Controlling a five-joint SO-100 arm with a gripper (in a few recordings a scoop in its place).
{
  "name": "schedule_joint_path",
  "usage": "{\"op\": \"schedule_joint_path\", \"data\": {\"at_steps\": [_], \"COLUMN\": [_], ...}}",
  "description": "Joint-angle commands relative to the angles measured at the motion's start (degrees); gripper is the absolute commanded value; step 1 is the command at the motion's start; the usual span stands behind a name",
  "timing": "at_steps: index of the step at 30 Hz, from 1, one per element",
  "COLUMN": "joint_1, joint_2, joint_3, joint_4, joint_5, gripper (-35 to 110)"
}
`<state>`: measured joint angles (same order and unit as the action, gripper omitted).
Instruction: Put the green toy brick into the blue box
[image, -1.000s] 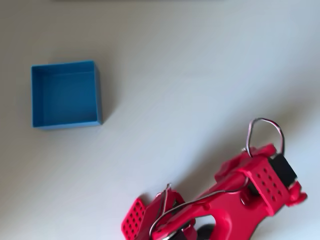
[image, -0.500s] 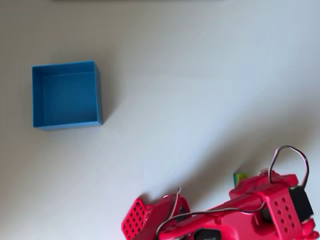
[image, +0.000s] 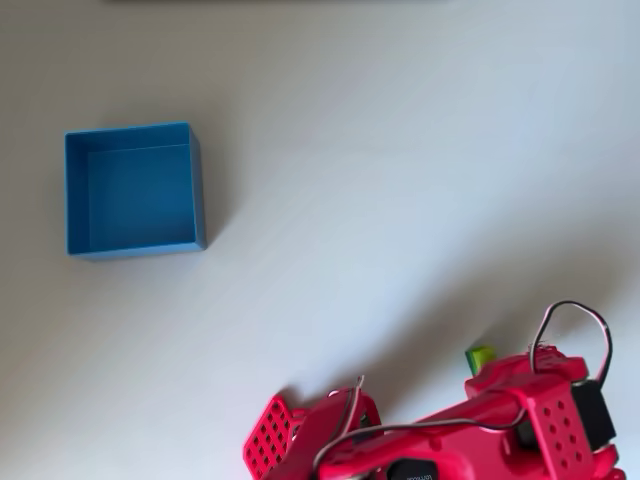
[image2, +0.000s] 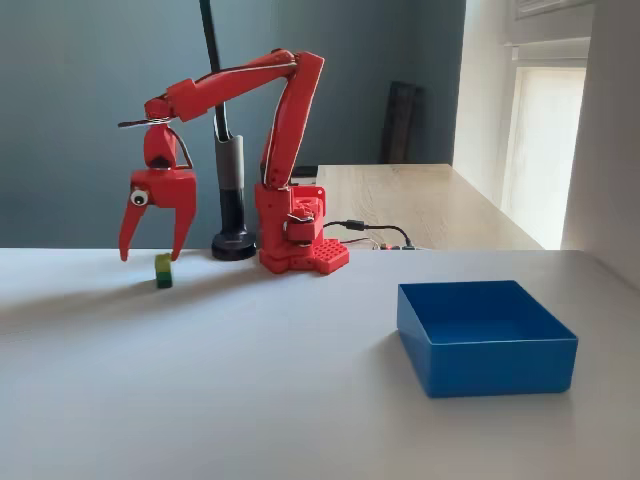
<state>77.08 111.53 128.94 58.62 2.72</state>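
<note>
In the fixed view the red arm rises from its base, bends sharply at the elbow and reaches out to the left, with the wrist turned straight down. The tool (image2: 152, 252) hangs with its two fingers spread apart, tips pointing at the tabletop (image2: 250, 380) and held just clear of it, gripping nothing.

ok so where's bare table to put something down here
Free: the wide white stretch between the blue box and the green toy brick, plus the near edge. Crowded: the far side by the arm base, black stand, end effector.
</note>
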Motion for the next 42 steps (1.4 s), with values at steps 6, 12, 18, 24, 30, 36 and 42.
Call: {"op": "schedule_joint_path", "data": {"at_steps": [6,12,18,24,30,36,42], "joint_1": [-1.41,-2.37,-3.43,-6.33,-14.24,-26.10,-39.90], "joint_2": [1.05,1.05,1.05,1.14,1.14,1.14,1.14], "joint_3": [3.96,7.38,7.56,4.22,-0.70,-6.77,-13.01], "joint_4": [-2.72,-5.01,-5.98,-5.98,-5.98,-5.98,-5.98], "joint_5": [2.46,3.25,3.69,4.57,3.52,-0.09,-4.83], "gripper": [18,6,0,0,0,0,0]}}
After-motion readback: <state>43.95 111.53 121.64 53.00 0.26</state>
